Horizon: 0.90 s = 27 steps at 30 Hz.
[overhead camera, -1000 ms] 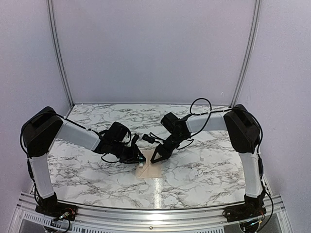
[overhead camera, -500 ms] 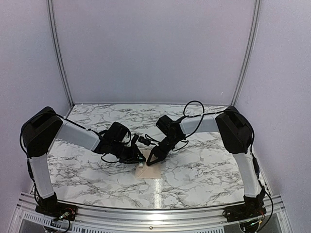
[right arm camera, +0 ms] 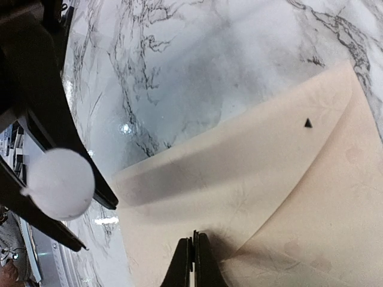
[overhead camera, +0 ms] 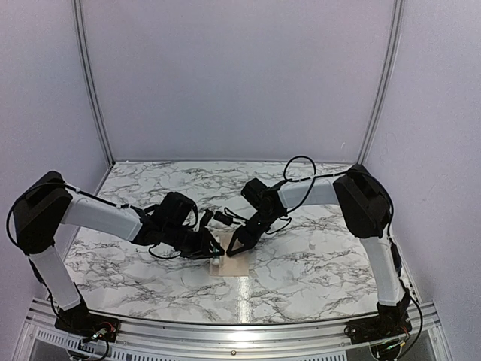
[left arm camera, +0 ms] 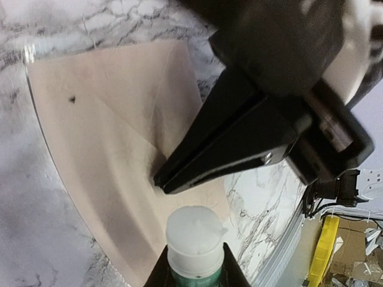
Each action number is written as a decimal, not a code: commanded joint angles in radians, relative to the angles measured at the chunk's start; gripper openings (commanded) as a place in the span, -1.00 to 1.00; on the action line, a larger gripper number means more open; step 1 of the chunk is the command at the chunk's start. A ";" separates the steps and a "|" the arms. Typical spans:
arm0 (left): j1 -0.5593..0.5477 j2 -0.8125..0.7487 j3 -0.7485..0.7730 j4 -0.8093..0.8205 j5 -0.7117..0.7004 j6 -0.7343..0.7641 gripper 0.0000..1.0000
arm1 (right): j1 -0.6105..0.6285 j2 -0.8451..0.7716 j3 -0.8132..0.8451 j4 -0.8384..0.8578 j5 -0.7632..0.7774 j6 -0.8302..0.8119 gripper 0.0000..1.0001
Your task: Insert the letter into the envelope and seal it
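Envelope [overhead camera: 230,265] lying flat on marble table [overhead camera: 323,263] between both arms, right gripper [overhead camera: 231,252] closed, tips touching its top face, left gripper [overhead camera: 214,253] clamped on white-capped glue stick [overhead camera: 216,259] at its left edge.

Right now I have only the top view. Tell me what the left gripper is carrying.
Observer: The left gripper grips a green tube with a white cap. Its wrist view shows this plainly.
Operator: Report the right gripper.
Observer: The right gripper is shut, with its tips down on the envelope.
Operator: Say where on it.
Observer: Near the point of the flap, which looks folded flat over the body.
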 commanded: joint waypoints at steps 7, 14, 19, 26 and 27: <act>-0.026 0.039 -0.047 0.036 -0.050 -0.042 -1.00 | 0.005 -0.008 -0.002 -0.016 0.032 0.003 -0.97; -0.026 0.090 -0.046 0.040 -0.044 -0.046 -1.00 | 0.008 -0.017 -0.008 -0.019 -0.032 -0.009 -0.92; -0.026 0.098 -0.047 0.040 -0.046 -0.046 -1.00 | 0.017 -0.013 -0.011 -0.025 -0.060 -0.021 -0.91; -0.024 0.089 -0.056 0.040 -0.046 -0.046 -1.00 | 0.017 -0.005 -0.010 -0.026 -0.012 -0.016 -0.92; -0.023 0.087 -0.057 0.040 -0.045 -0.045 -1.00 | 0.014 -0.005 -0.008 -0.022 0.005 -0.008 -0.93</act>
